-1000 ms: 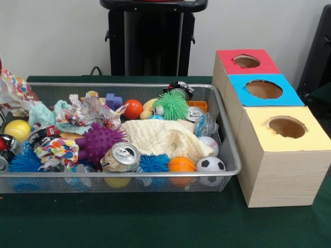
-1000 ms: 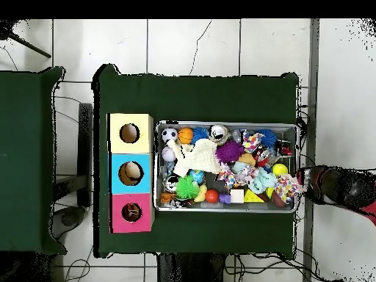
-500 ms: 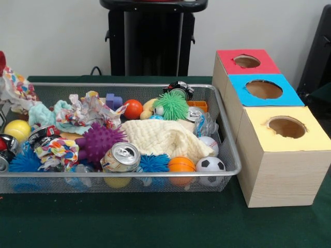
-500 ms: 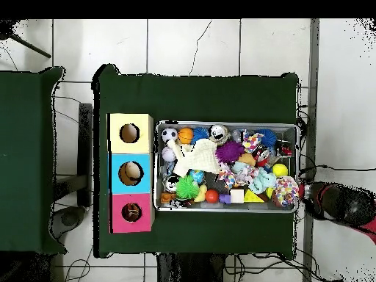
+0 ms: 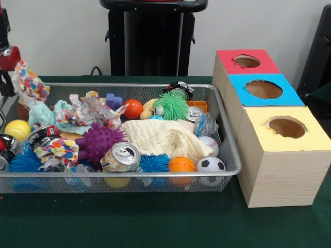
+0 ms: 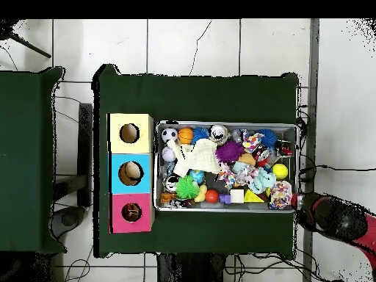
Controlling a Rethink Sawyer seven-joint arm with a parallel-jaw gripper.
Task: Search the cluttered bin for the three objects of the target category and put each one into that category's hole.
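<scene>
- gripper [image 5: 9, 77] at the far end of the wire bin [image 5: 155, 87] from the boxes, above the rim; it is clenched.
- colourful crumpled paper [image 5: 28, 81] hangs right against the gripper, raised over the bin corner.
- red box [image 5: 247, 62], blue box [image 5: 265, 90], yellow box [image 5: 287, 129] in a row beside the bin.
- cream cloth [image 5: 165, 138] lies mid-bin, among balls.

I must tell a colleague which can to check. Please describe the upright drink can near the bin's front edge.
Find the wire mesh bin on the green table. Along its front rail, left of centre, stands the can, between the purple spiky ball and a blue spiky ball. It shows a silver pull-tab top.
</scene>
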